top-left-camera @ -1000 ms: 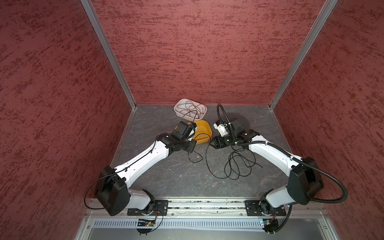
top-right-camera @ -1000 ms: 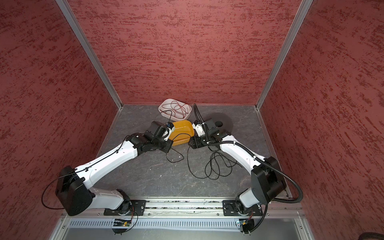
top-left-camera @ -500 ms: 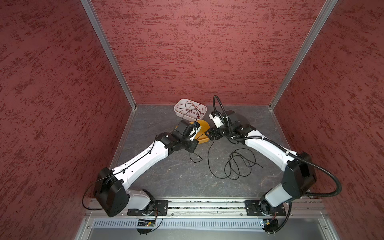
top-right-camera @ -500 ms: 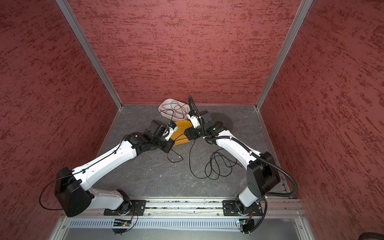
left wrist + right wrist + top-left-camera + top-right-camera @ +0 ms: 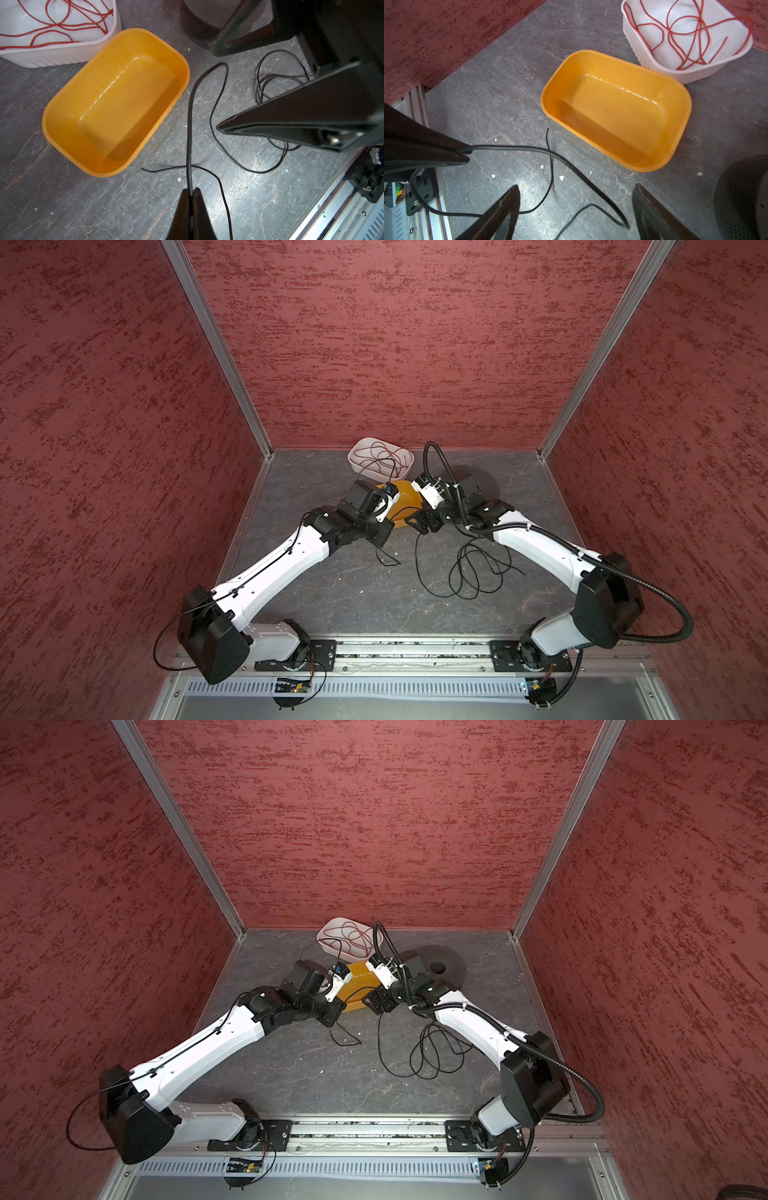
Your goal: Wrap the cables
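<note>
The cable is a thin black wire (image 5: 189, 124). My left gripper (image 5: 190, 190) is shut on it, and from the tips a strand rises, loops and drops to the floor. Most of the wire lies in loose loops (image 5: 469, 572) (image 5: 428, 1052) on the grey floor under the right arm. My right gripper (image 5: 576, 193) stands open, and the raised strand (image 5: 571, 164) runs between its fingers without being pinched. In both top views the left gripper (image 5: 384, 531) (image 5: 332, 1011) and the right gripper (image 5: 419, 522) (image 5: 374, 1002) sit close together beside the orange tub.
An empty orange tub (image 5: 409, 493) (image 5: 359, 979) (image 5: 185, 68) (image 5: 544, 97) stands just behind the grippers. Behind it a white tub (image 5: 353, 456) (image 5: 322, 936) (image 5: 62, 56) (image 5: 695, 76) holds red wire. A dark round perforated object (image 5: 199, 25) (image 5: 741, 197) lies at the back right. Red walls enclose the floor.
My right gripper has moved left, closer to the left gripper and the orange tub. The left arm has barely moved and stays shut on the cable.
</note>
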Robot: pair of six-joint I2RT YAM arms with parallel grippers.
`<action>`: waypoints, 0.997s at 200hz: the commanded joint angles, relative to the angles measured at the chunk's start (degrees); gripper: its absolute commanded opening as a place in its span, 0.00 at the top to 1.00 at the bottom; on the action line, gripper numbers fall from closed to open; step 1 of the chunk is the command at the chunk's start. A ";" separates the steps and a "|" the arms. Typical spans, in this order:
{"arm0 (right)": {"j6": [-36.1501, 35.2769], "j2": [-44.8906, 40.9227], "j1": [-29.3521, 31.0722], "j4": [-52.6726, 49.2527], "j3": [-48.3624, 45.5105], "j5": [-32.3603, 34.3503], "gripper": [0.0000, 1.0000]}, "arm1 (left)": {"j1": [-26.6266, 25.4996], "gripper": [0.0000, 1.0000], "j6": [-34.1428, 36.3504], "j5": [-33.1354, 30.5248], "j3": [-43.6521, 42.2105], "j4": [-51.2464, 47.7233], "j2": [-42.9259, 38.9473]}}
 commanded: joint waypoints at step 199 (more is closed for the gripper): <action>13.39 5.37 2.57 10.64 10.55 13.47 1.00 | 14.97 0.00 -21.61 8.20 -0.23 -0.51 -11.65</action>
